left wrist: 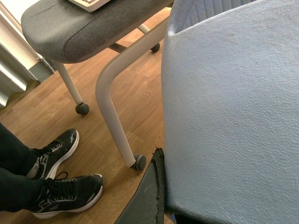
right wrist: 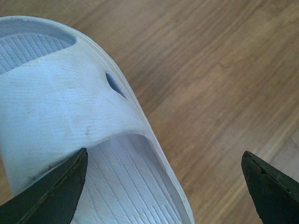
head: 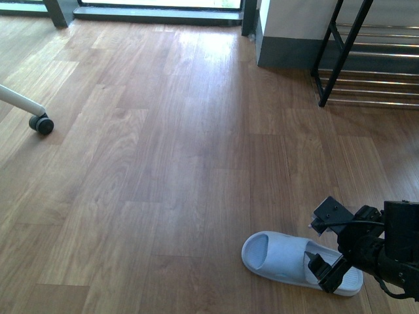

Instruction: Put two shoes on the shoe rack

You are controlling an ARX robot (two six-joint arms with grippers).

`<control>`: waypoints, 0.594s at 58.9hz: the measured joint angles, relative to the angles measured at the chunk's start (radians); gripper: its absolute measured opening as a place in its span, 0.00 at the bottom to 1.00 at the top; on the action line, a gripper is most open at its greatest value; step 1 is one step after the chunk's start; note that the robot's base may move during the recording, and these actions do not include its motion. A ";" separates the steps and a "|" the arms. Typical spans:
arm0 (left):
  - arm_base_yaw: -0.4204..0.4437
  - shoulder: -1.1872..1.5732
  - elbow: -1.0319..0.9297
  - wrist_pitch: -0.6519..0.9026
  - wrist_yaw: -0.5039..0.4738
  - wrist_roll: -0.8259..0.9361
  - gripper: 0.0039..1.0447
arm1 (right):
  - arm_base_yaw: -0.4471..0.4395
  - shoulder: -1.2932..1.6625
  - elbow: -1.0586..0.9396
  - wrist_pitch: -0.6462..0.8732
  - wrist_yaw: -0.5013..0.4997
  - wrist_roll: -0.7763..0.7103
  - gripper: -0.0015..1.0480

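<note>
Right end effector (head: 326, 247), pale blue slide (head: 278, 255), ribbed footbed

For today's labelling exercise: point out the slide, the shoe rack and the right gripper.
slide (head: 285, 252), front view, its strap.
shoe rack (head: 346, 53), front view, black diagonal bar.
right gripper (right wrist: 164, 158), right wrist view, midway between its fingers.

Daylight glare on floor (head: 196, 59) from far window, wrist views soft

Front view overlooks floor (head: 163, 131) and slide (head: 281, 256); right wrist view sits close above.
</note>
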 joint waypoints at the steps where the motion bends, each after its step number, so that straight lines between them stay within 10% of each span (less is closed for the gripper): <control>1: 0.000 0.000 0.000 0.000 0.000 0.000 0.01 | 0.002 0.002 0.003 -0.003 -0.006 0.002 0.91; 35: 0.000 0.000 0.000 0.000 0.000 0.000 0.01 | 0.026 0.044 0.068 -0.104 -0.107 -0.047 0.91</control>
